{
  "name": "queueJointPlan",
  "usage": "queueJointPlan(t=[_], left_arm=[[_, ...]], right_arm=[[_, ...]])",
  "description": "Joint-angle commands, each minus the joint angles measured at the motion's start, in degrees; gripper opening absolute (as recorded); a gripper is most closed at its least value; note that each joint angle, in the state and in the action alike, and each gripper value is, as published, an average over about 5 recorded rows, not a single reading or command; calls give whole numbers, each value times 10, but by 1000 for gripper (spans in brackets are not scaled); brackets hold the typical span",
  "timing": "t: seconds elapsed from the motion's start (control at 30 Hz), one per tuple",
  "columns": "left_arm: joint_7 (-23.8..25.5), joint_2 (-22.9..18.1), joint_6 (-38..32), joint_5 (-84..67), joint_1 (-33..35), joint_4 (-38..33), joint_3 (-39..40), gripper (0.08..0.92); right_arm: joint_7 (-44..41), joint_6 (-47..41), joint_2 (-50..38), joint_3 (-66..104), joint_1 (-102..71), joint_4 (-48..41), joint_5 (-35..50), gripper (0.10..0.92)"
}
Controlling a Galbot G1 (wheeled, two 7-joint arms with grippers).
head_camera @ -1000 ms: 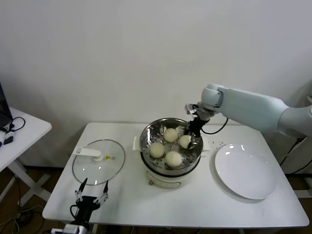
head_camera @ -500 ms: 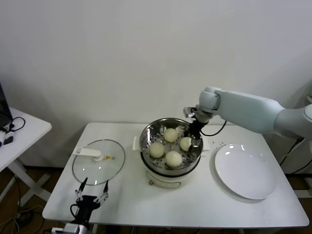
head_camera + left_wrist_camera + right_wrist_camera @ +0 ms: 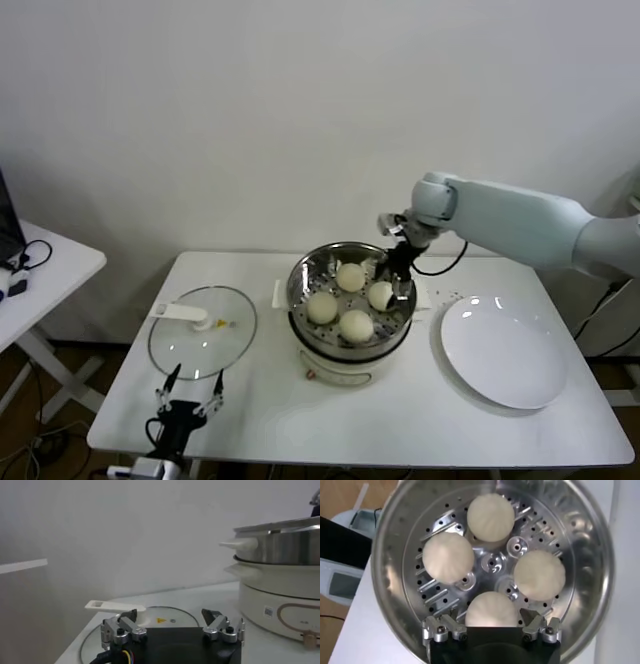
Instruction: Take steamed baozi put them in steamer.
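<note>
Four small round cream-white steamed baozi (image 3: 490, 517) (image 3: 448, 557) (image 3: 539, 574) (image 3: 491, 612) are seen resting on the perforated floor of the round shiny stainless-steel steamer (image 3: 395, 550), arranged in a ring around its centre and apart from one another. The steamer is seated on a white electric cooker base (image 3: 345, 362) near the middle of the white table (image 3: 400, 420).

The right gripper (image 3: 491, 626) is held just above the steamer's far right rim, directly over one bun; its fingers (image 3: 442, 628) are spread wide and nothing is grasped (the bun below lies free between them).

The left gripper (image 3: 172, 626) is parked low at the table's near left edge, its fingers also spread apart and empty. A flat round glass lid with a white handle (image 3: 203, 331) is laid on the table just beyond it. A white round plate (image 3: 508, 350) is placed to the right of the steamer.
</note>
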Motion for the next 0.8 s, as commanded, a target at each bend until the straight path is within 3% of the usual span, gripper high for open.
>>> queueJointPlan(t=[0.03, 0.5, 0.7, 0.8], left_arm=[[0, -1, 2, 3, -2, -1, 3, 823], [-1, -8, 9, 9, -14, -1, 3, 823], [-3, -13, 10, 13, -14, -7, 8, 823], [-4, -24, 12, 20, -12, -14, 15, 823]], right_arm=[[4, 13, -59, 0, 67, 56, 46, 823], [88, 23, -298, 115, 7, 195, 18, 823], [165, 13, -388, 333, -191, 257, -5, 823], [241, 15, -425, 430, -297, 297, -25, 823]])
